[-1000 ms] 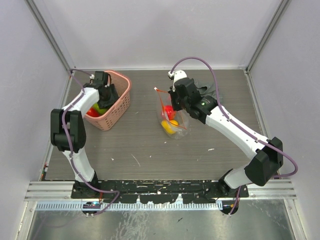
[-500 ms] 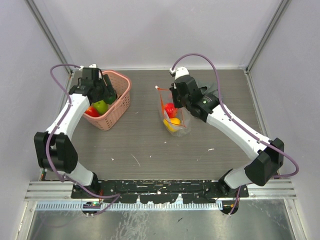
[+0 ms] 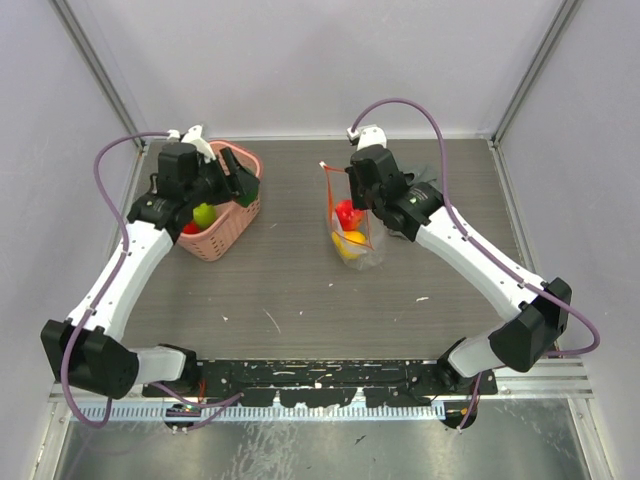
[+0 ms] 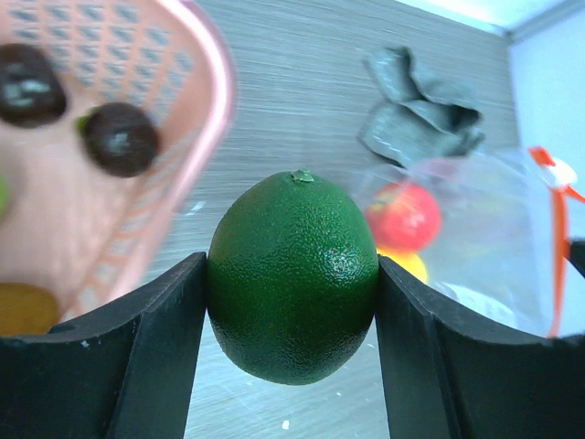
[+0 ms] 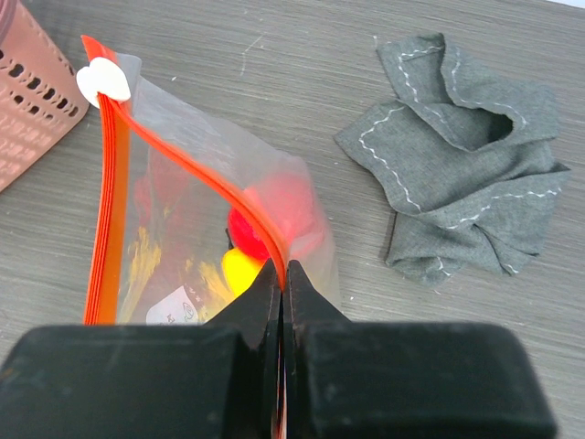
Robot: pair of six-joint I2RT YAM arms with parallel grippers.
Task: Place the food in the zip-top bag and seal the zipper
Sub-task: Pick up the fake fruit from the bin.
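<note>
The green fruit (image 4: 292,279) is glossy and pebbled, the zip-top bag (image 5: 174,210) clear plastic, the cloth (image 5: 466,174) matt.

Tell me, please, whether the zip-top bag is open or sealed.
Open: the bag has its zipper strips apart, one pinched by the right fingers.

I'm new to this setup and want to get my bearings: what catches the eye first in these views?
A dark green lime fills the left wrist view, clamped in the left hand next to the pink basket. At the table's middle, the right hand pinches the red-orange zipper of the clear zip-top bag, holding it upright with red and yellow food inside.
</note>
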